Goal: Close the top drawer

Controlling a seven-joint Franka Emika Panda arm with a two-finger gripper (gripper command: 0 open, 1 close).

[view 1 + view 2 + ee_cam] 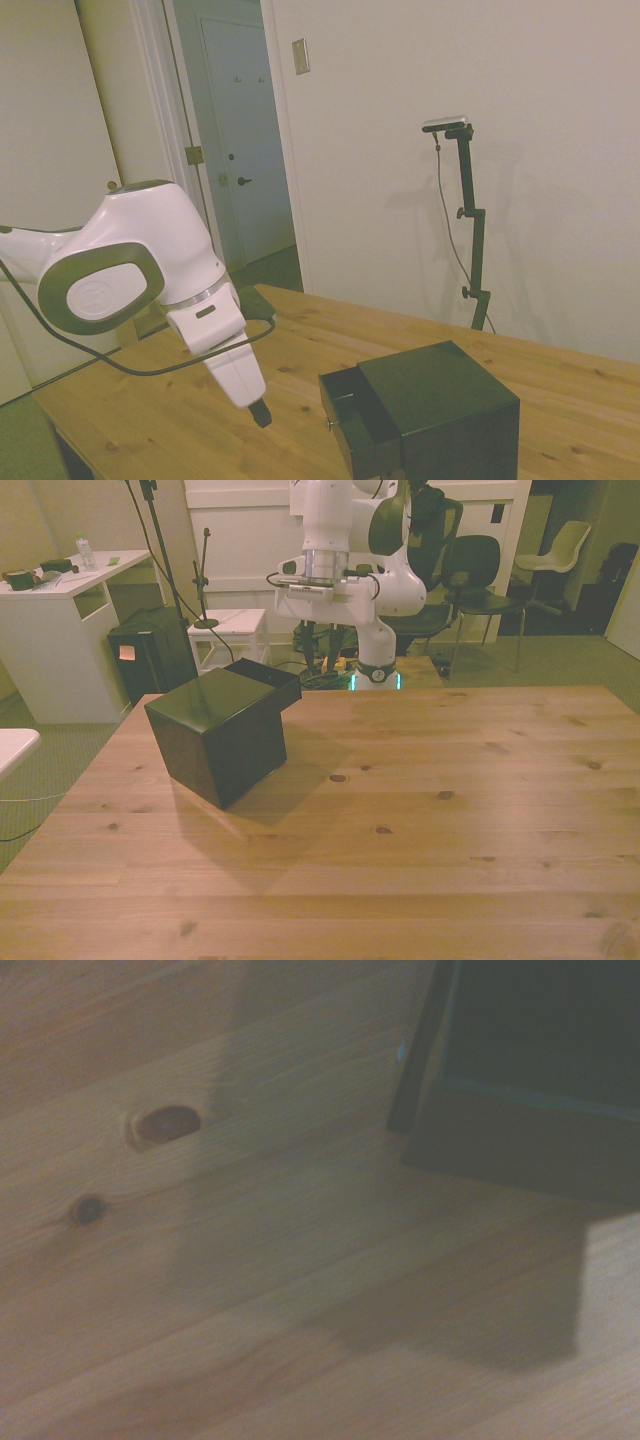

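Wooden surface (420,810) takes up much of the front and wrist views, pale pine planks with dark knots, and the wrist view shows a couple of those knots up close. Next biggest is the white Franka arm (130,270), which reaches in and hangs above the planks, well short of the cabinet.

Then there's the small black cube-shaped cabinet (440,405), sitting on the surface toward the front view's left, turned at an angle. Its top drawer (362,415), shallow, with a black front, is pulled out partway on the side facing the arm. From the side view you can look down into it, and the part that shows looks like dark bare interior, though it's too dim to be sure. In the front view the same drawer (265,678) pokes out from the cabinet's far upper edge.

Smallest bits: the gripper (260,412) hovers some way above the planks, near the drawer front but not touching it. Both dark fingers show in the front view, and they're spread apart. A little round silver knob (330,424) sits on the drawer front.
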